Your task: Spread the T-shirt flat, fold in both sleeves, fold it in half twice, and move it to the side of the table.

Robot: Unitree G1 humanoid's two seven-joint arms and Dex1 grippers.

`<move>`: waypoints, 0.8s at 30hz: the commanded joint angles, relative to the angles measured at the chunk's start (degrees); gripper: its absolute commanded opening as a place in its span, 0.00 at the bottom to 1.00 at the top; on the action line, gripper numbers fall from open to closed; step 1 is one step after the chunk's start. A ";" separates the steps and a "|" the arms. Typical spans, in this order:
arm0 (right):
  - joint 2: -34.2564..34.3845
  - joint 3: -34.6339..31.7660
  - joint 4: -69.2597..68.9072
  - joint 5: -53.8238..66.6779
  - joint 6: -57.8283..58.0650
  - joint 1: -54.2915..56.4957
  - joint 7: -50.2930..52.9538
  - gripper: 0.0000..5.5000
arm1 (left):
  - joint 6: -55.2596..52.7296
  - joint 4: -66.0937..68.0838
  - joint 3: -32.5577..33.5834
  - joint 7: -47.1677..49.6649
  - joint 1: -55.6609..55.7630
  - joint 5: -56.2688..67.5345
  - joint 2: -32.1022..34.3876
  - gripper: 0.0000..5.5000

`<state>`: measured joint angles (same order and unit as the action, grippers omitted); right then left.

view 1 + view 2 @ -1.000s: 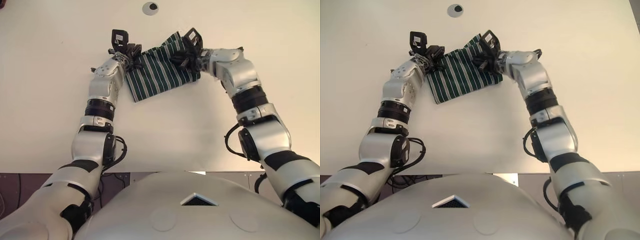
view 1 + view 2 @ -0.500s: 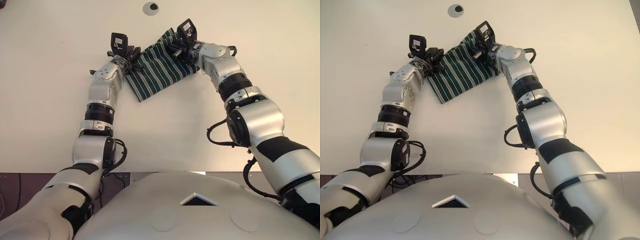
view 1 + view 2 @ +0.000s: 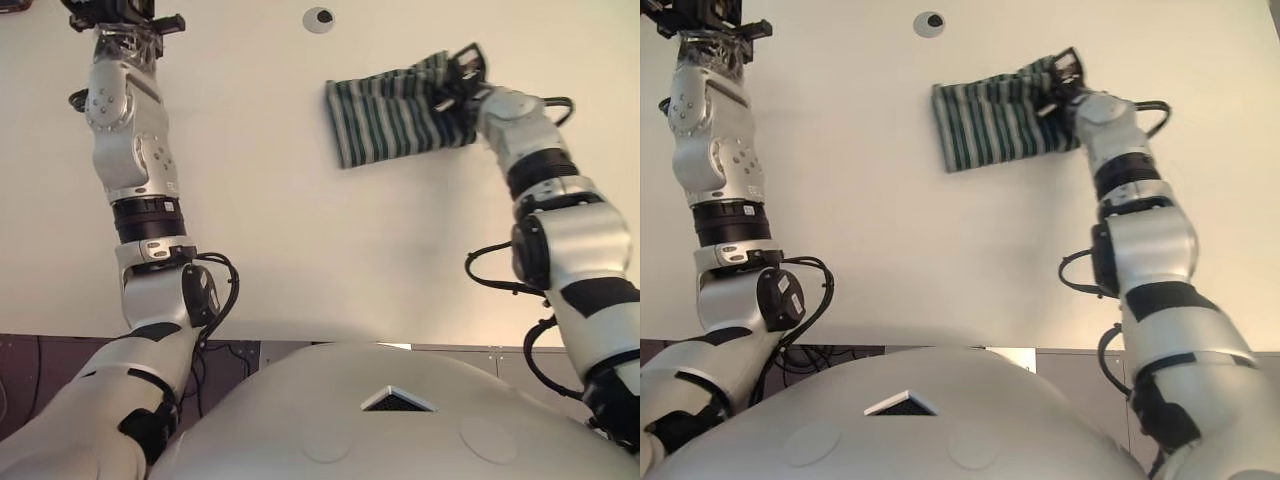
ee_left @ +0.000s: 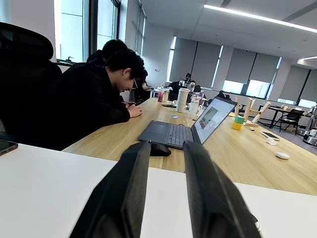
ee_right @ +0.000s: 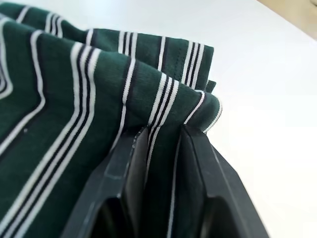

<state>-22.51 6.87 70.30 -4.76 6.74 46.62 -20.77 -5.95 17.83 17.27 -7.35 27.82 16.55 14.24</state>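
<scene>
- T-shirt (image 3: 395, 118): dark green, with thin white and black stripes running in grouped bands.
- counter (image 3: 300, 230): plain cream-white, no pattern.
- right hand (image 5: 163, 134): matte black.
- left hand (image 4: 166, 148): matte black too.
- grommet (image 3: 319, 18) in the counter: grey ring, dark centre.
- laptop (image 4: 185, 129): dark grey body, standing on a light wood-grain surface.

Round cable grommet (image 3: 319, 19); open laptop (image 4: 190, 130), dark mouse (image 4: 159, 149) just beside it, on a wooden desk (image 4: 257, 158)
</scene>
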 commanded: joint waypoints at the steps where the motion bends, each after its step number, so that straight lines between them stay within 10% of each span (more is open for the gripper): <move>1: -12.83 -2.75 -3.98 0.91 13.00 -13.04 -5.59 0.21 | -1.79 -6.34 1.72 1.30 -6.32 0.13 0.75 0.21; 5: -31.71 2.23 -50.56 9.79 24.78 -37.86 -35.02 0.21 | -2.66 -13.10 3.77 2.84 -12.51 0.78 0.49 0.21; 11: -45.15 7.30 -67.89 10.23 14.93 -44.22 -54.51 0.21 | -2.21 -16.64 4.93 4.82 -15.02 1.04 -0.42 0.21; 24: -40.23 -4.58 -74.19 22.58 34.16 -24.61 -53.93 0.21 | -5.33 -22.59 4.59 5.07 -15.40 1.14 0.27 0.21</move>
<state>-66.09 4.37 -0.70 14.90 35.75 21.62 -78.35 -9.99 -3.41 22.41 -2.32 12.67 17.94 13.66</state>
